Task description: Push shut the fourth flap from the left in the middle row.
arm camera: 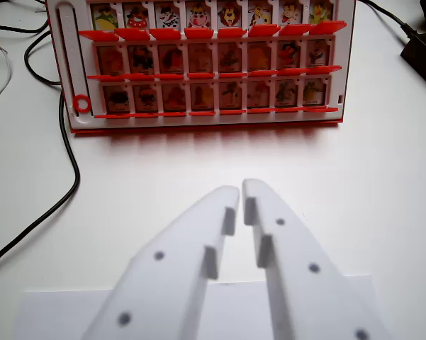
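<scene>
While the gripper (241,190) hangs over the bare white table (383,177), its two white jaws are nearly closed, with only a thin slit between the tips, and they hold nothing. Beyond them, well apart on the far side, stands the red and white game board (202,126) with three rows of picture flaps. The fourth flap in the middle row (200,59) lies straight ahead of the jaws and slightly to the left, and its long axis runs left to right. I judge that the arm must reach far forward and a little left to push it. A black cable (69,170) curves on the left
</scene>
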Tool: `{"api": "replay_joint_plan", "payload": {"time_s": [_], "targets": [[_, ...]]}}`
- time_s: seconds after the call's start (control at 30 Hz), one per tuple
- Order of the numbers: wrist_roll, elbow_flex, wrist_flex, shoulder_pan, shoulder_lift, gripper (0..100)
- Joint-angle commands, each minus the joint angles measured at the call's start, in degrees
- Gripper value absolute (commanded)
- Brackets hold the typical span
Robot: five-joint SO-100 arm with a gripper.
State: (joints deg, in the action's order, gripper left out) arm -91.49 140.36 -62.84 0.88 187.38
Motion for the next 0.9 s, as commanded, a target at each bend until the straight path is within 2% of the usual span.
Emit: {"api": "replay_joint_plan", "payload": {"time_s": [0.0,0.87], "targets": [[-0.09,-4.4,-0.4,0.3,0.1,0],[-0.35,-5.4,0.4,0.3,-1.7,0]]}}
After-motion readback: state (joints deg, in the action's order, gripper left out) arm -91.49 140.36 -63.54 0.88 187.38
